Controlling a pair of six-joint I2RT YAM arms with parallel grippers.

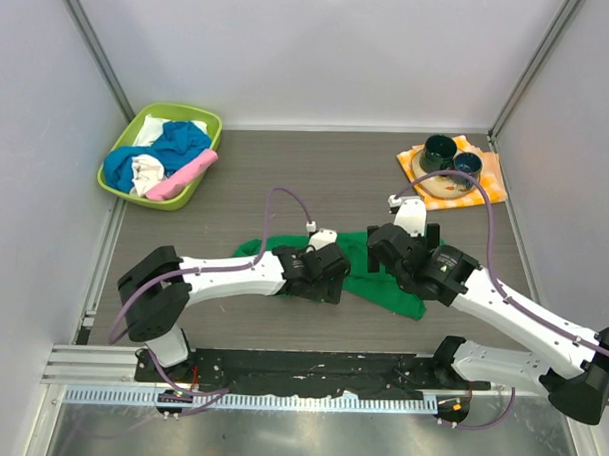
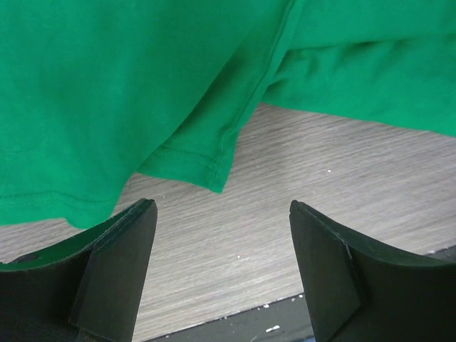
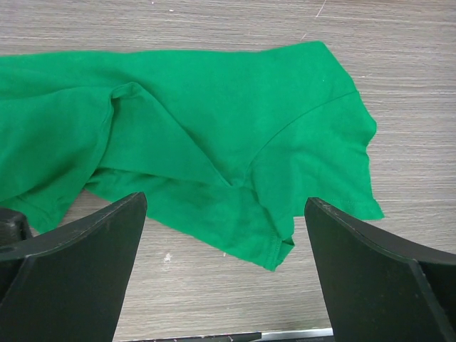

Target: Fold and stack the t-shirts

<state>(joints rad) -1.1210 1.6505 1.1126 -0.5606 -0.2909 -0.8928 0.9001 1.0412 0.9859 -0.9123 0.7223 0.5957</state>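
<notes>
A green t-shirt lies crumpled on the wooden table's near middle. My left gripper hovers over its left part, and my right gripper over its right part. In the left wrist view the green t-shirt fills the top, a hemmed corner hanging just beyond my open left gripper, which has only bare table between its fingers. In the right wrist view the green t-shirt spreads across the table, and my right gripper stands wide open above its near hem. A blue t-shirt, a white one and a pink one lie in the basket.
The lime-green basket sits at the back left corner. At the back right, an orange-and-white checkered cloth carries two dark mugs and a plate. White walls enclose the table, and a black strip runs along its near edge.
</notes>
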